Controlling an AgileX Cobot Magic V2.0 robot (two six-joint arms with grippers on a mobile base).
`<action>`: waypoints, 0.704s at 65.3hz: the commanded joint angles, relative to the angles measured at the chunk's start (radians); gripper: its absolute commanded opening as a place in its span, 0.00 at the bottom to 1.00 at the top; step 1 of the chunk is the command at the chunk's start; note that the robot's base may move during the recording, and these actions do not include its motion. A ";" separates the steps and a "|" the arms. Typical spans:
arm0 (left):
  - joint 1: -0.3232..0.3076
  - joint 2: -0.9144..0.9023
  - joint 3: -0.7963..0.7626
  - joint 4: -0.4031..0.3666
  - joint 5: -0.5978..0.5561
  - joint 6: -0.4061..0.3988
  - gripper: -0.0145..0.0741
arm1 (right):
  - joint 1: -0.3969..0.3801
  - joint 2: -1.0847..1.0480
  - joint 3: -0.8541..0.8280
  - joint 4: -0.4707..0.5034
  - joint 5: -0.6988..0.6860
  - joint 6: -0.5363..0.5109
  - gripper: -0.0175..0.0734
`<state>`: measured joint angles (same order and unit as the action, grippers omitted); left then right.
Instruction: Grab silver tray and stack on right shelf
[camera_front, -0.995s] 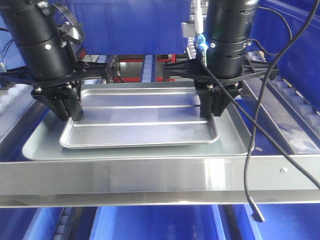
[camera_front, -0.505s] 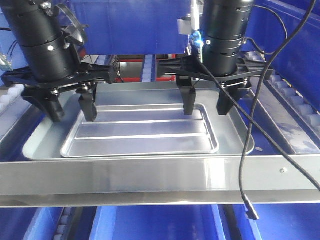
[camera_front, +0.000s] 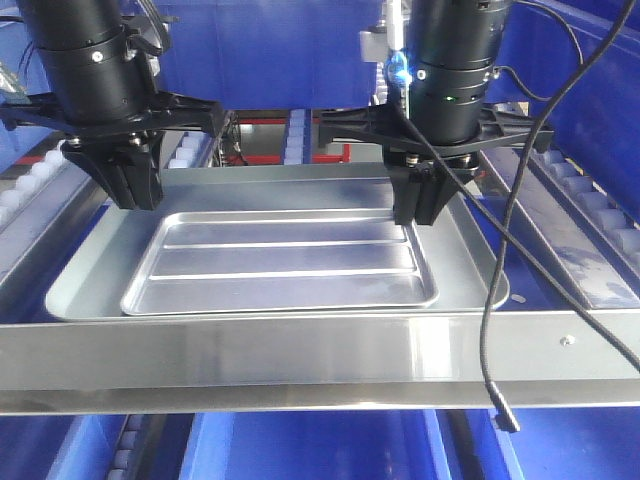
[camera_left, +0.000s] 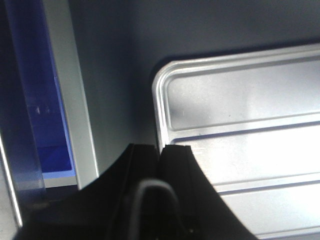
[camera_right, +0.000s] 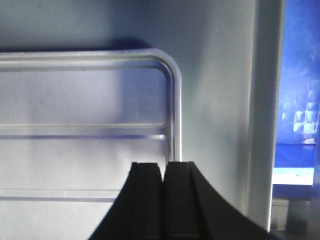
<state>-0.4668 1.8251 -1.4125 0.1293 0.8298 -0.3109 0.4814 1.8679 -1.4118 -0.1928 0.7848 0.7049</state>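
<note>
A larger plain tray (camera_front: 80, 285) among blue bins (camera_front: 300, 445).

No legible text, label, brand mark, number or sign appears in any of the three views; the metal and plastic surfaces shown are unmarked or too blurred to read.

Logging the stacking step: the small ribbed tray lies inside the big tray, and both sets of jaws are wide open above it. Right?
Not quite. The small ribbed tray does lie inside the big tray, but the jaws of the left gripper and right gripper are shut, not open; both wrist views show them closed above the small tray's rim.
</note>
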 joint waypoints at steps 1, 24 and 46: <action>0.003 -0.048 -0.038 0.011 -0.001 0.002 0.05 | -0.002 -0.068 -0.034 -0.008 -0.021 -0.004 0.30; 0.016 -0.146 0.030 -0.129 -0.130 0.002 0.05 | 0.028 -0.188 0.009 -0.009 -0.201 -0.038 0.25; -0.041 -0.404 0.344 -0.129 -0.470 0.002 0.05 | 0.099 -0.421 0.287 -0.111 -0.524 -0.091 0.25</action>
<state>-0.5001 1.5286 -1.1167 0.0000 0.5034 -0.3109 0.5735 1.5466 -1.1663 -0.2374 0.3949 0.6284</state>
